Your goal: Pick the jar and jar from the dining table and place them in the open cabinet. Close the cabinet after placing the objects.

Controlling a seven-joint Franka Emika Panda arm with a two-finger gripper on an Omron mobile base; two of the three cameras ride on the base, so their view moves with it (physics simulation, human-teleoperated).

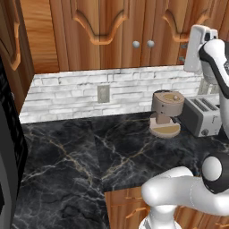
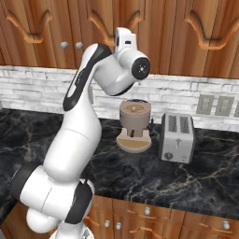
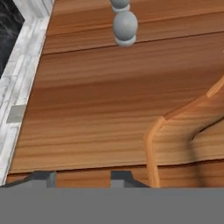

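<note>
Jaws stood apart and empty, close against the closed cabinet door, its knobs straight ahead of the tips, hand raised above the table; neither jar located.

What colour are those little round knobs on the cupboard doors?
Silver-grey. The knobs stand out against the orange-brown wooden cabinet door, seen best in the hand view.

On my black marble counter a grey-brown round appliance stands on its tan disc base, just beside a silver two-slot toaster. White brick tiles carry a wall outlet.
</note>
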